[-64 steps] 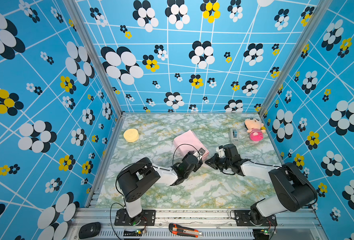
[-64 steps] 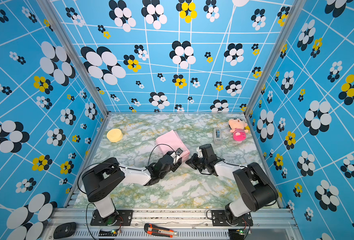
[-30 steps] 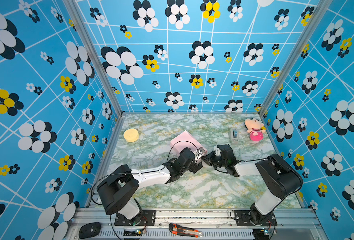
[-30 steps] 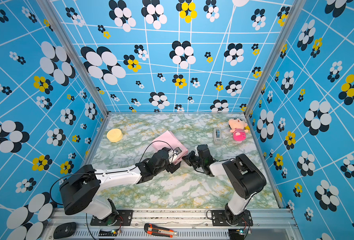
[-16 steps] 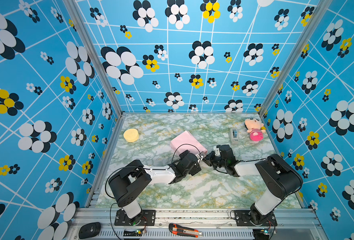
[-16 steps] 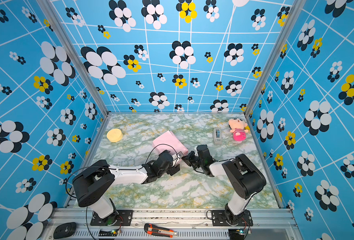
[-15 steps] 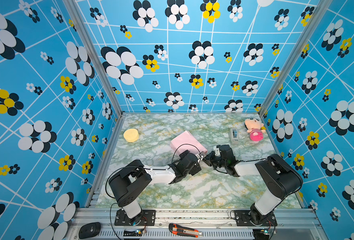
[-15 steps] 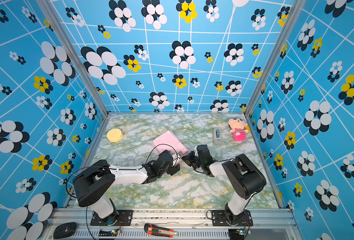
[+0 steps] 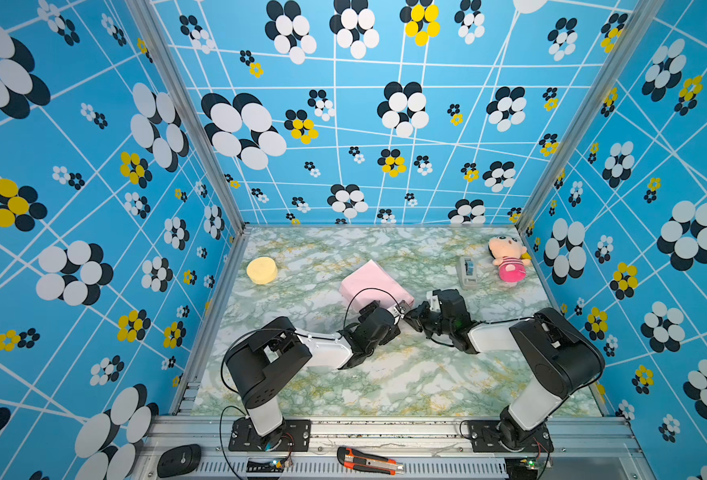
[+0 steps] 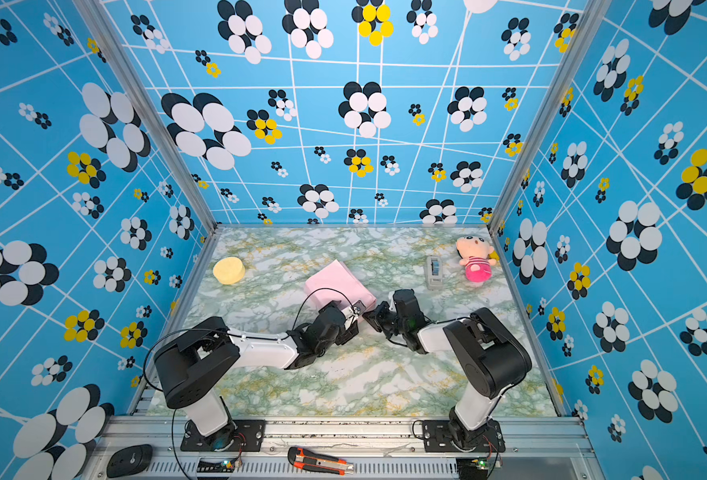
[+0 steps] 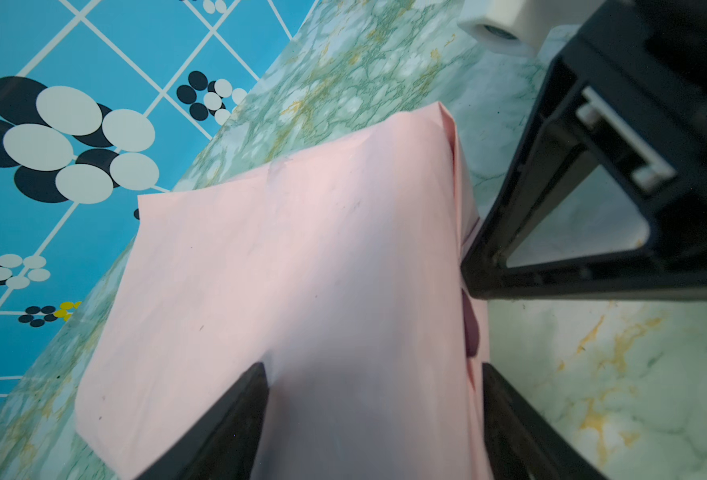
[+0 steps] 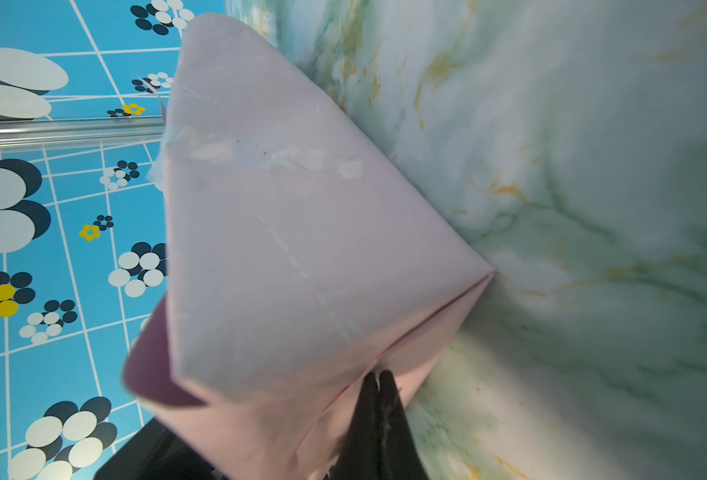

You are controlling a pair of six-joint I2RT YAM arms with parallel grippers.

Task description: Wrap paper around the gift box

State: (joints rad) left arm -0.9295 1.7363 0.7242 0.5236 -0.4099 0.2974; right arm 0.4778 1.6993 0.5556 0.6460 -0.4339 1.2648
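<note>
- Jaws of the left end effector [image 11: 372, 368] stand spread astride the near end of the creased pale pink paper [image 9: 368, 282]; closing askew could crumple it.
- Right end effector [image 12: 379, 380], pressed together, touches the end flap's edge; slipping would let the fold spring open.
- Gift box, hidden inside the paper, lies mid-way on the green marbled table [image 9: 406, 382].
- Two seconds earlier the right end effector hung slightly farther right.

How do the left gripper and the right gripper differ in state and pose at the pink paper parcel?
The left gripper has its jaws wide apart, while the right gripper is shut. The paper shows between the left gripper's fingers, whereas the right gripper's closed tips meet a folded edge of it. Both sit low at the same parcel. Whether either really grips it is unclear.
</note>
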